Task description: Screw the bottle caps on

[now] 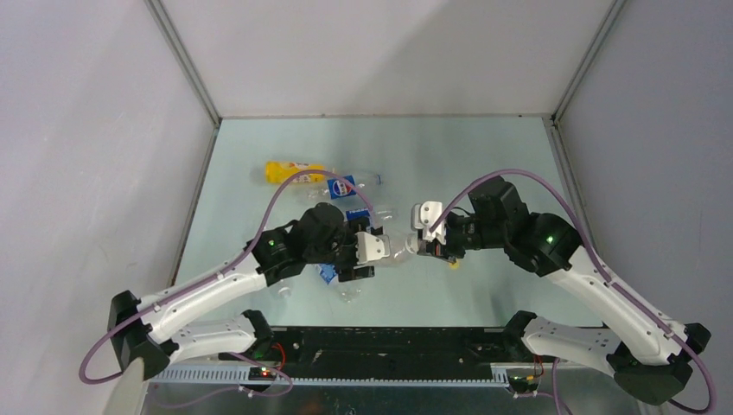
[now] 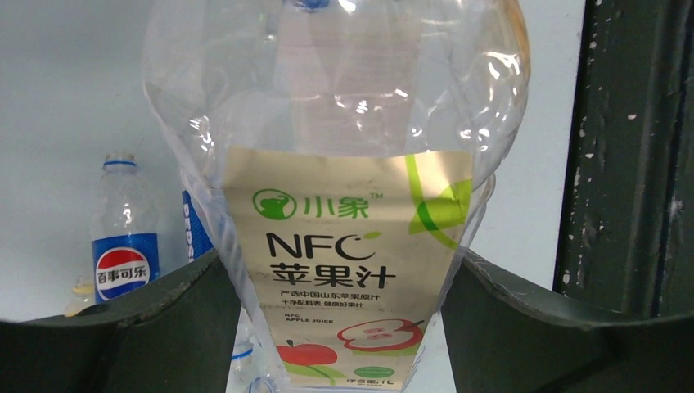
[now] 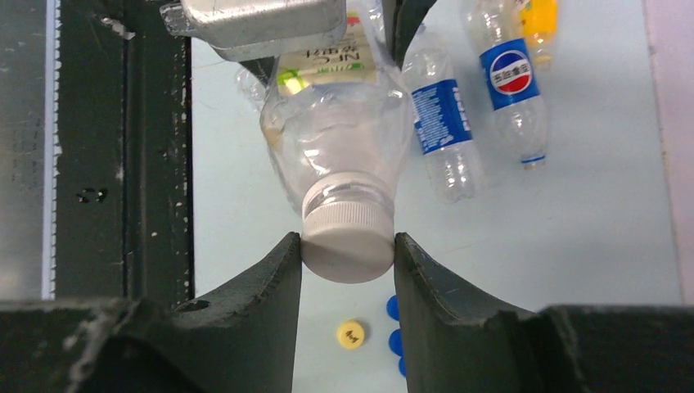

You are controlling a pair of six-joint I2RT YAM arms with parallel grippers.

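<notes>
A clear bottle with a yellowish apple-juice label [image 2: 352,270] hangs above the table between my two arms. My left gripper [image 2: 340,266] is shut on its labelled body [image 1: 399,249]. The neck points toward my right gripper [image 3: 348,250], which is shut on the white cap [image 3: 348,237] sitting on that neck. In the top view the left gripper [image 1: 373,251] and right gripper [image 1: 425,245] face each other at the table's middle. A yellow cap [image 3: 350,334] and blue caps [image 3: 394,308] lie on the table below the right fingers.
Two blue-labelled bottles [image 3: 442,123] [image 3: 514,78] and a yellow-orange bottle [image 1: 290,171] lie at the back left of the table. More clear bottles [image 1: 328,275] lie under the left arm. A dark rail [image 3: 155,164] runs along the table's near edge.
</notes>
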